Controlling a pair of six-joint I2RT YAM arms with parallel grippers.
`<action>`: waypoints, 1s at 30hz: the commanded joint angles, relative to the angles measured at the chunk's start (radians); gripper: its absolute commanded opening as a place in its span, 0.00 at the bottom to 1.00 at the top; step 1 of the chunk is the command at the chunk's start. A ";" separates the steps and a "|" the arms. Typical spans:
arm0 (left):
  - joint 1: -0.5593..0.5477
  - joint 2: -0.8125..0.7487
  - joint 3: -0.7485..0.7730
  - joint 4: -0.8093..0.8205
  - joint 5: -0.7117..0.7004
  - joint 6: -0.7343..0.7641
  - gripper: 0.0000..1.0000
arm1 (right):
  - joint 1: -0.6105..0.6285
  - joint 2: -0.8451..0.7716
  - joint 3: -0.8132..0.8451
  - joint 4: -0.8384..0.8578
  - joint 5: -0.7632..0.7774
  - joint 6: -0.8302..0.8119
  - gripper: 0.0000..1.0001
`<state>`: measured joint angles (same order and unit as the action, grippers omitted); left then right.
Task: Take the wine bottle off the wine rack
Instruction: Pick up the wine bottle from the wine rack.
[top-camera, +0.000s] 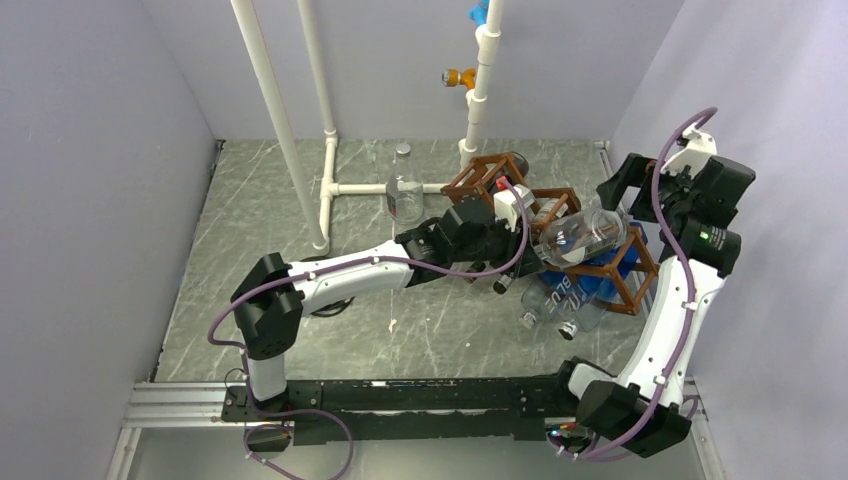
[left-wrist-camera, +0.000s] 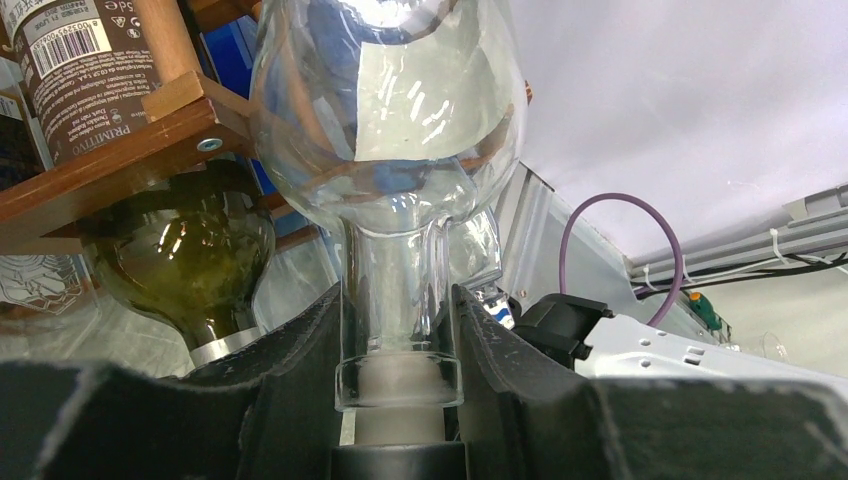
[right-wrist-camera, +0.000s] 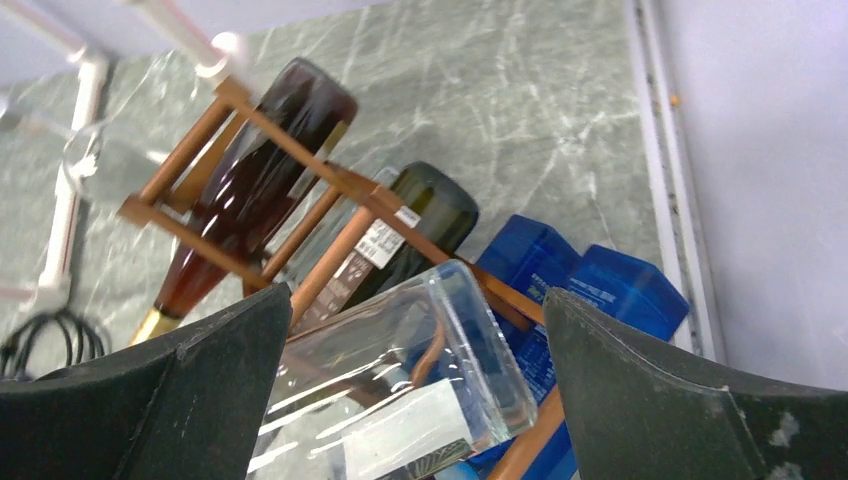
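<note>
Left pincer (left-wrist-camera: 398, 330) clenched on clear wine bottle (left-wrist-camera: 385, 120) neck, right pincer (right-wrist-camera: 415, 325) released. Slick glass may slip, or snag wine rack (left-wrist-camera: 110, 165) just beyond pincer.

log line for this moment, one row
left jaws: shut on clear bottle neck | right jaws: open, holding nothing | clear bottle: not yet off wine rack

Left end effector (left-wrist-camera: 398, 345) clamped tight; right end effector (right-wrist-camera: 415, 385) spread wide
</note>
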<state>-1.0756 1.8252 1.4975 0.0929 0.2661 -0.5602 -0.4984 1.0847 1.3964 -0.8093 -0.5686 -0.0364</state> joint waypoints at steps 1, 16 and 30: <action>0.021 -0.023 -0.004 0.088 0.007 0.045 0.00 | -0.003 -0.001 -0.011 0.078 0.185 0.194 1.00; 0.022 -0.002 0.008 0.110 0.019 0.052 0.00 | -0.013 0.064 -0.105 0.099 0.028 0.275 0.98; 0.025 0.015 0.035 0.120 0.024 0.068 0.00 | -0.013 0.022 -0.111 -0.001 -0.150 0.270 0.95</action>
<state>-1.0649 1.8282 1.4960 0.1074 0.2916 -0.5304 -0.5137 1.1526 1.2816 -0.7582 -0.6224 0.2188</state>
